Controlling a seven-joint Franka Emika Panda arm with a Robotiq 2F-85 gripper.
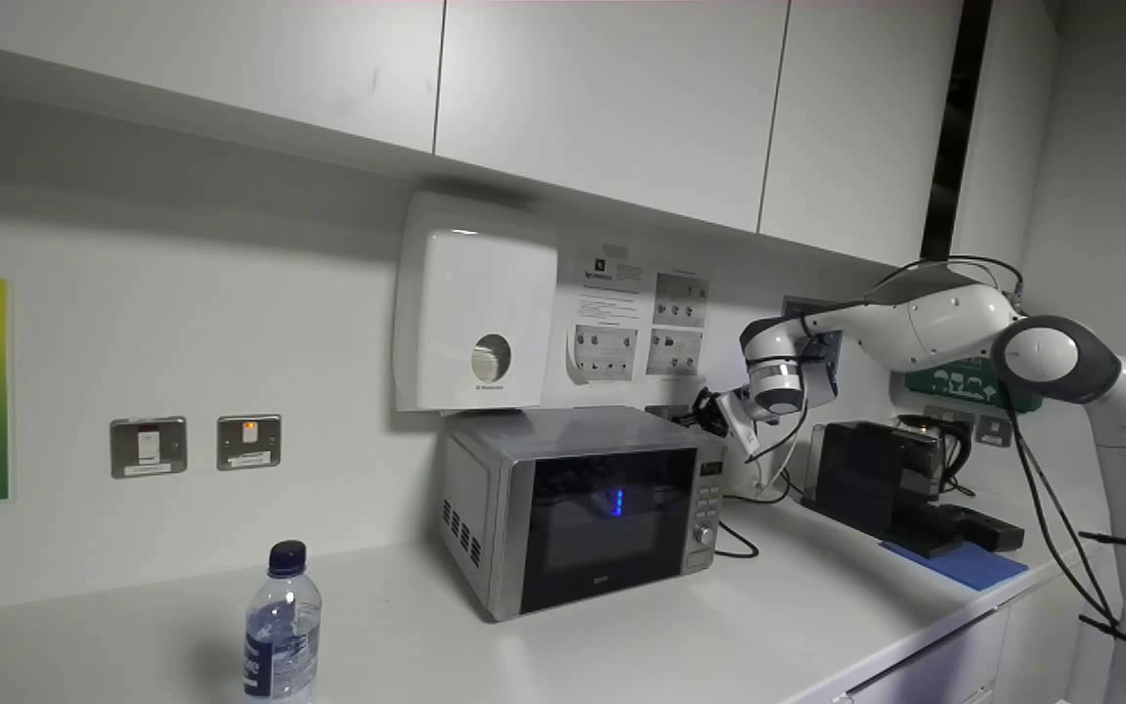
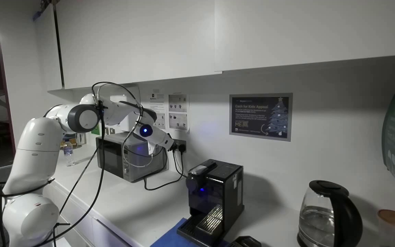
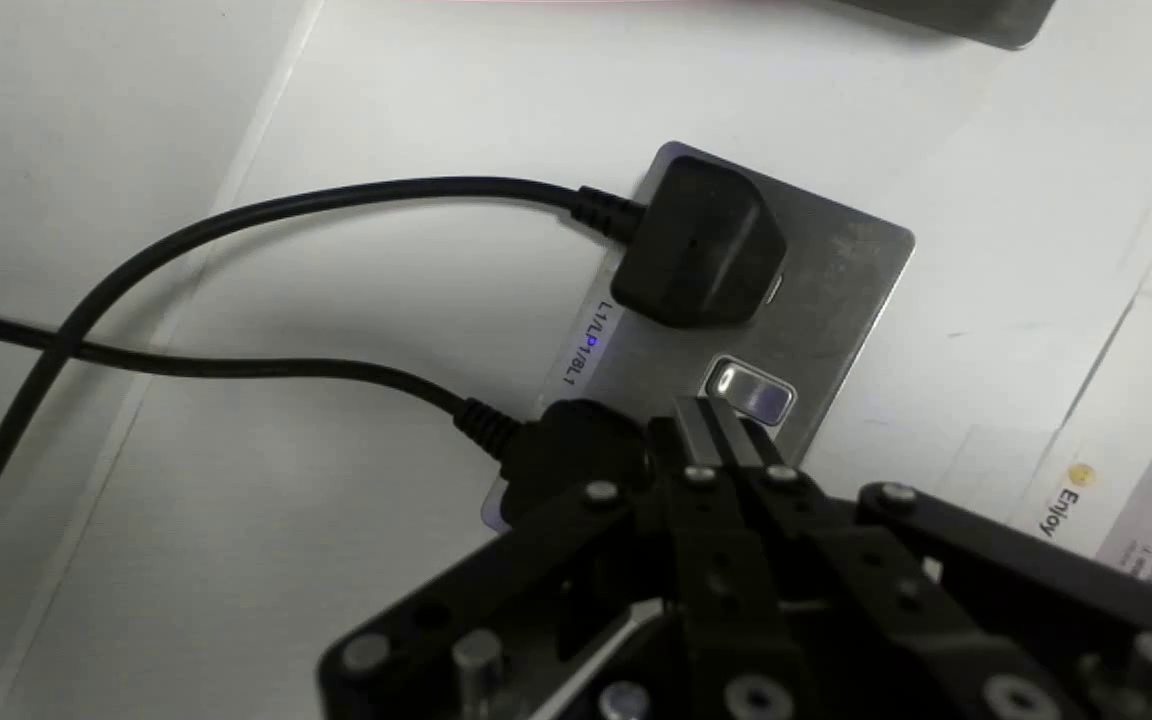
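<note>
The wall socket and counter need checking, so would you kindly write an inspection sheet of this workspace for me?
Surface: white counter, bearing the clutter below.
Work items: double wall socket with two black plugs and a rocker switch.
Clutter: microwave, water bottle, coffee machine, glass kettle.
Gripper: gripper shut, nothing visible between its fingers, close to the rocker switch; contact cannot be told.
Cables: plug cords cross each other in the wrist view; black cables hang from the robot arm.
Surroundings: wall cupboards, paper-towel dispenser, Cash for Kids Appeal poster.
</note>
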